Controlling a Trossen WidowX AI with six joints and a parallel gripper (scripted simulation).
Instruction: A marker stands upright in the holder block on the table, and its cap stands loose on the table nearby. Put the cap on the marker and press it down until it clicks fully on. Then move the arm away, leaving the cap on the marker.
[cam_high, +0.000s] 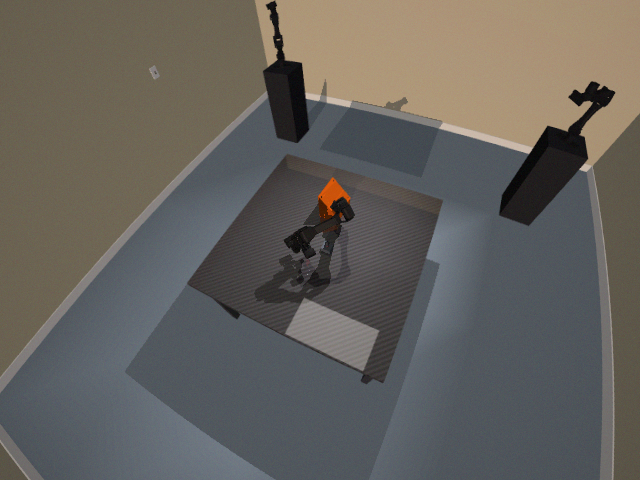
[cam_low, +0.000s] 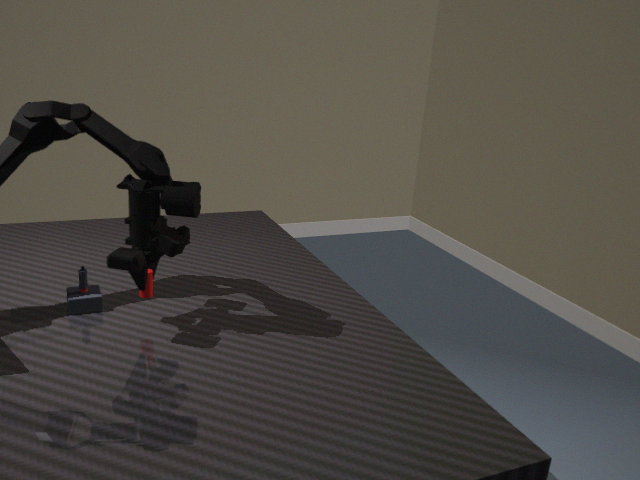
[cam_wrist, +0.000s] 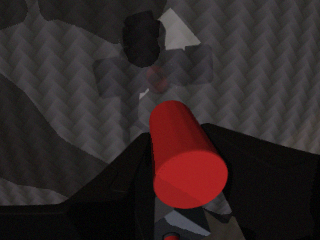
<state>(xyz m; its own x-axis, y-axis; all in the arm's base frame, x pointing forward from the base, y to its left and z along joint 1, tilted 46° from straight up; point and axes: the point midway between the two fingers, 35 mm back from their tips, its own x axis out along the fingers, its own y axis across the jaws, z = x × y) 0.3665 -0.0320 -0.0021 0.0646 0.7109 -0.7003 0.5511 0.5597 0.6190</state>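
Observation:
The red cap (cam_low: 149, 285) (cam_wrist: 189, 177) is held roughly upright between the fingers of my gripper (cam_low: 146, 279) (cam_wrist: 176, 136). The gripper is shut on it and points down. The cap hangs a little above the table, with its reflection apart below it. The dark marker (cam_low: 82, 280) stands upright in the grey holder block (cam_low: 85, 304) (cam_high: 326, 246), to the left of the gripper in the exterior view. A part of the block also shows at the bottom edge of the wrist view, below the cap. In the top view the arm hides the cap.
The striped dark table (cam_high: 382, 248) (cam_low: 330, 392) carries an orange block-like base (cam_high: 333, 191) behind the arm and a pale rectangle (cam_high: 333, 333) near its front edge. Two black pedestals (cam_high: 286, 103) (cam_high: 542, 178) with other arms stand beyond the table.

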